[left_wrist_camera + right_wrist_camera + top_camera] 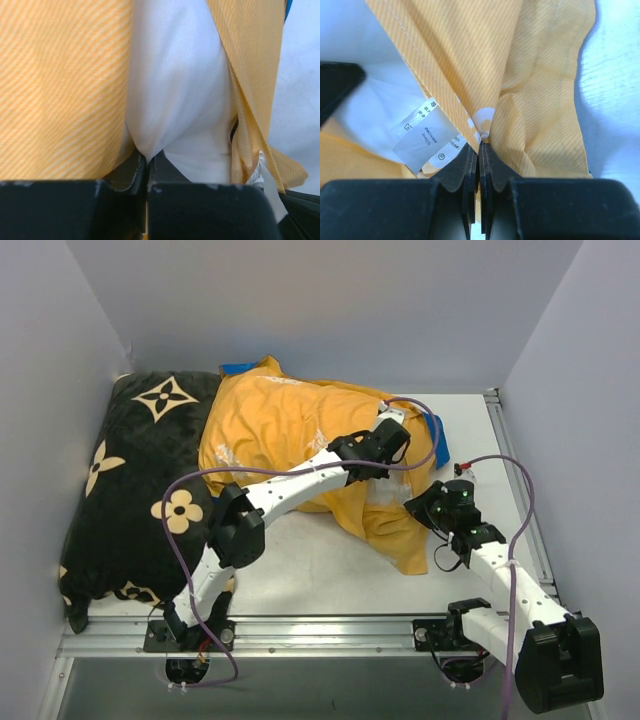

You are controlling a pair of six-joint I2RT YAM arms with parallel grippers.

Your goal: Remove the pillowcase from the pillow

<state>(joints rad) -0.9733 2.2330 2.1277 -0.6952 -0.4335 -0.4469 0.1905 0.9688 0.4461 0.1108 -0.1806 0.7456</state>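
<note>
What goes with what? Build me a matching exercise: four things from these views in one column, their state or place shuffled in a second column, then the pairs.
Column one
1. left end effector
2. right end effector
3. black cushion
4. pillowcase

Column two
A. lies at the far left of the overhead view
B. shut on white pillow fabric
C. orange-yellow inner side out, draped in the middle
D. shut on orange-yellow fabric beside white care labels

Pairs: 1-B; 2-D; 3-A; 4-C

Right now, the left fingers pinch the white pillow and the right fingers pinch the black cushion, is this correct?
No: the right fingers pinch the orange-yellow pillowcase, as the right wrist view shows. The left fingers do pinch the white pillow.
</note>
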